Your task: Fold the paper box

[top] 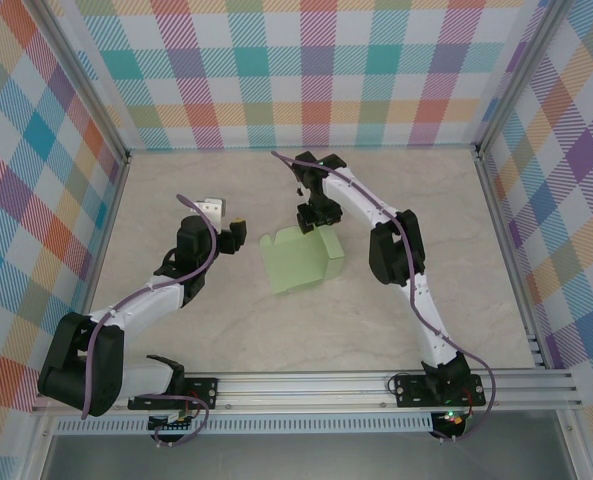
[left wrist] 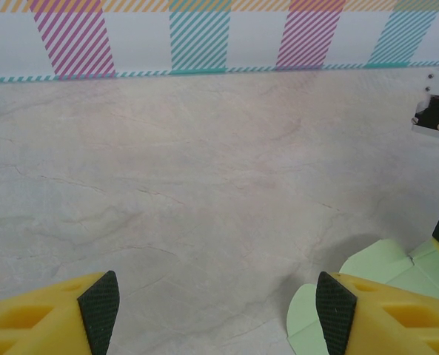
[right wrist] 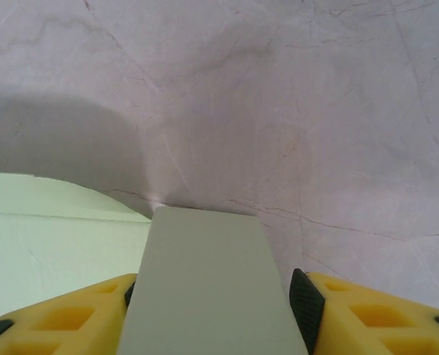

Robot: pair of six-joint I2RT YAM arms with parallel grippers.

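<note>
Looking at the paper box (top: 294,265) lying mid-worktop (top: 226,320), flimsy light card begging gentle flap-edge pinching, right pincer (right wrist: 218,299) straddling its far flap (right wrist: 208,251) (grip unclear), left pincer (left wrist: 218,305) gaping wide.

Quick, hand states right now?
Left hand: open, empty.
Right hand: straddles a flap of the pale green card paper box; grip cannot be told.

White-shelled left arm (top: 141,300) and right arm (top: 421,300) with black joints, each trailing a purple cable (top: 215,243); yellow latticed fingers (left wrist: 34,319) wear black pads (left wrist: 101,310)
</note>
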